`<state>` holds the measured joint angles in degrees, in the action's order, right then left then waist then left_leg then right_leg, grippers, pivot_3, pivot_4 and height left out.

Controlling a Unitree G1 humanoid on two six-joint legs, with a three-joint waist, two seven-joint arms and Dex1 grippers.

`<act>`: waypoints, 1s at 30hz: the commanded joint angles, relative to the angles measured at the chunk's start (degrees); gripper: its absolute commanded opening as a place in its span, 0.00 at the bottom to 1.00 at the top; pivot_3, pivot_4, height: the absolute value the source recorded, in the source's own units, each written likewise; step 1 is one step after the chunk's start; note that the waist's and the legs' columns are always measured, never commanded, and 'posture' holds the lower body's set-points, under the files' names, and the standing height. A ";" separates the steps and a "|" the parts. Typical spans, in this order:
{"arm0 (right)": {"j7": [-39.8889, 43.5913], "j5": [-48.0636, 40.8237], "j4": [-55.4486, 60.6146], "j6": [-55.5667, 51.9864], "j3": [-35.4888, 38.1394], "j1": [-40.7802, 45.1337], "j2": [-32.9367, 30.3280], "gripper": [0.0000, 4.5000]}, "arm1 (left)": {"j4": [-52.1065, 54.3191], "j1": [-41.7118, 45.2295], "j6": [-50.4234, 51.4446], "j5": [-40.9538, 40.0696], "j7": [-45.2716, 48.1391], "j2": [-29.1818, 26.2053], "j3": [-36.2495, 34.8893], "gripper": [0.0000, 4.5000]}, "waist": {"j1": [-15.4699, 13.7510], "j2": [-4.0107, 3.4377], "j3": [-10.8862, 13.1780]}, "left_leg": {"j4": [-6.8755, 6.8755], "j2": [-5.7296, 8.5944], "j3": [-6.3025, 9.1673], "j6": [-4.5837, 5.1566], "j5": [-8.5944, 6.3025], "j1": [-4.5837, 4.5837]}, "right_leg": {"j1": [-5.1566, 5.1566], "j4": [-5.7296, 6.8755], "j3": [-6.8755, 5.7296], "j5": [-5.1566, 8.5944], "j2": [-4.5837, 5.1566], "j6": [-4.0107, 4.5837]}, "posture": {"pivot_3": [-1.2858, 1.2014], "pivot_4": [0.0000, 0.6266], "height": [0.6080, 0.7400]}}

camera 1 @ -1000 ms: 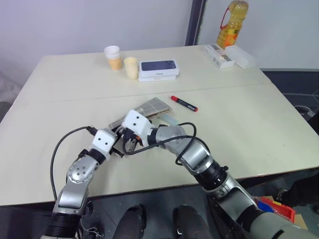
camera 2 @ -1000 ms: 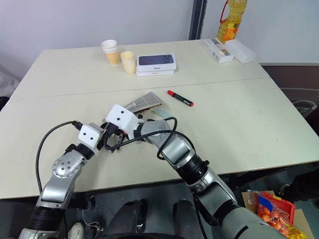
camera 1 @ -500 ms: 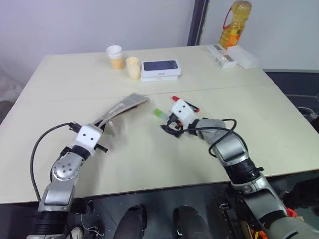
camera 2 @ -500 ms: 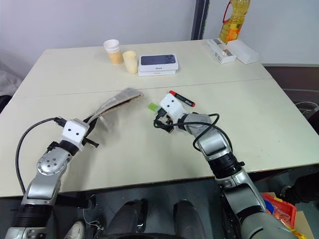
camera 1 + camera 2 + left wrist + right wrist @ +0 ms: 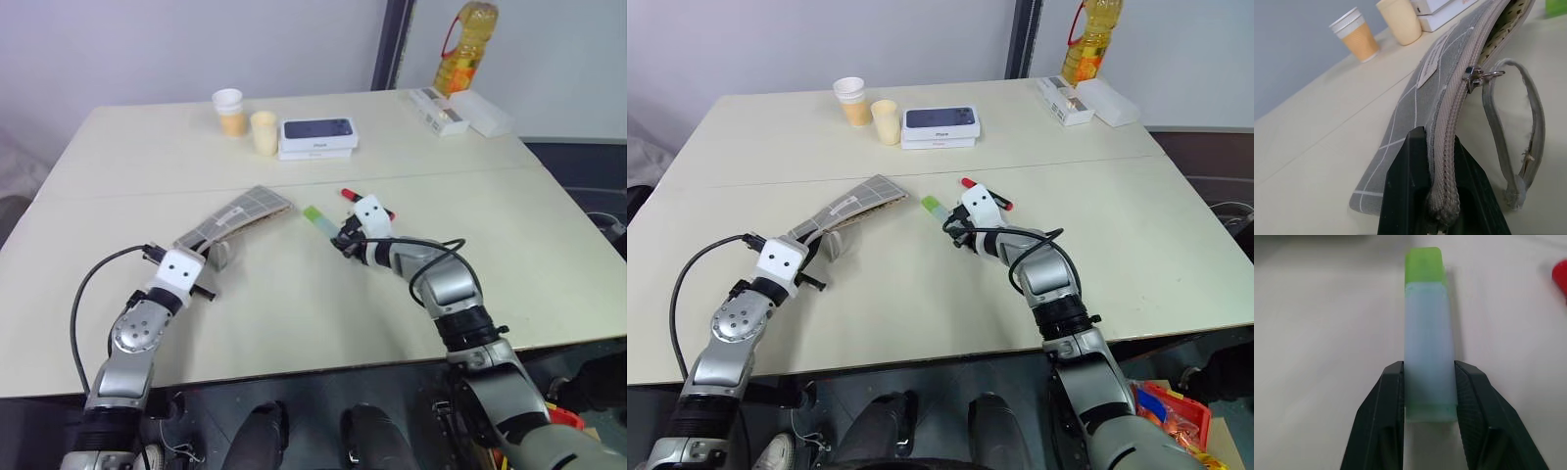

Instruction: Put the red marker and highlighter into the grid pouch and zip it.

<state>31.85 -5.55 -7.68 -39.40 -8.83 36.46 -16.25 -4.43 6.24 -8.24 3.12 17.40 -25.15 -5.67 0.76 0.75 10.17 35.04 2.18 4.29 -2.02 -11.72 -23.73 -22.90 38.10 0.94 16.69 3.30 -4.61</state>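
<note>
We see the grid pouch, grey with white lines, raised at one end with its zipper partly open. The highlighter, pale translucent with a bright green end, lies flat on the counter. The red marker lies just beyond it.

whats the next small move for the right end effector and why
Probably lift. The right end effector has its fingers against both sides of the pale green translucent highlighter, which lies on the table, while the left end effector pinches the grey grid fabric pouch, its zipper partly open.
</note>
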 commanded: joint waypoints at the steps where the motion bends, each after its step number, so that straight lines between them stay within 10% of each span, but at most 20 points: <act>1: 3.00 -1.58 10.20 1.28 0.31 -1.50 -2.93 0.19 | 0.04 1.53 -1.33 -0.85 -0.02 0.67 0.02 0.00 | -0.06 0.00 0.00 | 0.01 0.01 0.00 0.00 0.00 -0.01 | 0.00 0.00 -0.01 0.00 0.02 0.00 | 0.52 0.24 1.00; 30: 4.04 -5.29 16.93 -5.05 -1.66 -1.91 -4.19 0.19 | 2.02 3.38 -1.93 -3.76 3.98 2.75 2.05 0.00 | 0.01 0.00 0.00 | 0.03 0.00 0.03 0.00 0.00 -0.01 | 0.02 0.00 -0.03 0.00 0.00 0.00 | 0.52 0.24 1.00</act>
<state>36.14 -10.31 8.16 -44.67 -10.45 32.75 -21.02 -5.42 9.51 -9.35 0.48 21.00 -22.32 -3.51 0.77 0.75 10.17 35.07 2.18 4.32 -2.02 -11.72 -23.74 -22.88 38.10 0.91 16.70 3.30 -4.61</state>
